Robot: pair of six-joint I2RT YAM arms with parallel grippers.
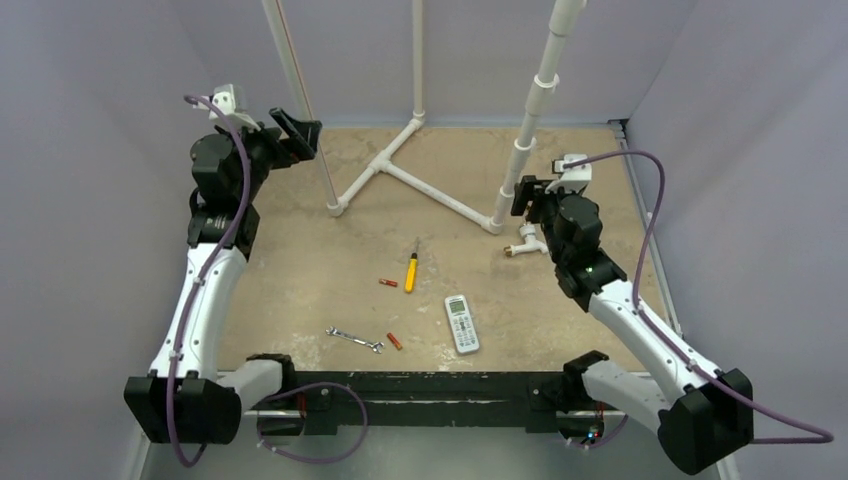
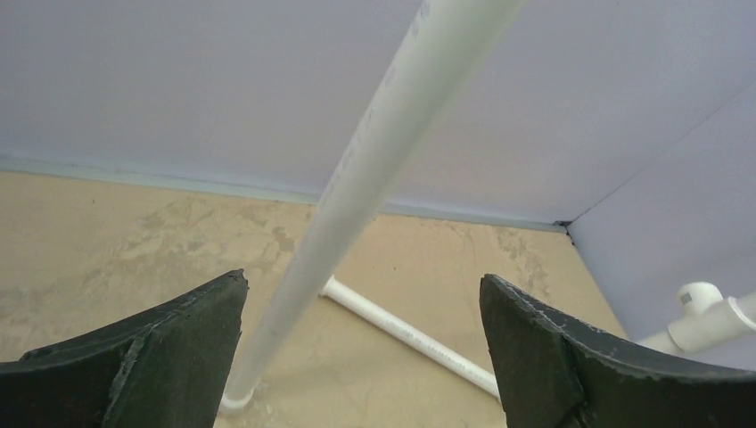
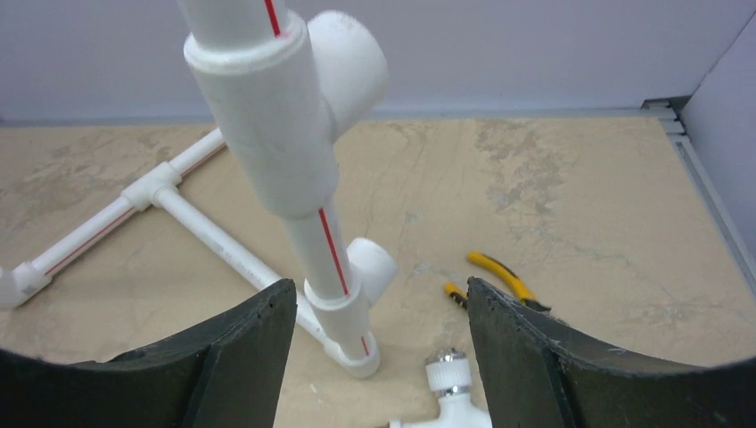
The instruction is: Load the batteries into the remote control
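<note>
Presently, stage: loading not begun, by the look of it; both cells lie outside the remote. Left pincer: released, jaws spread wide, nothing between them, raised at the far left near a slanted PVC pipe. Right pincer: likewise released and empty, at the far right beside the jointed PVC upright, a white tap fitting just below it. Remote control: flat on the tabletop, buttons up, right of centre, near the front edge. Farther battery: loose, just beside the yellow-handled screwdriver. Nearer battery: loose, by the head of the silver wrench, left of the remote control. Both are well apart from either pincer. Next move, as judged: an arm descends toward front centre; the remote control, face up, likely needs turning over to reach its compartment, whose cover cannot be seen. Cells this small, lying flat, call for a low, narrow pinch. Room: bare surface around the items; walls close off left, right and back; the pipe frame crowds the far half; the black front rail runs close to the remote control.
</note>
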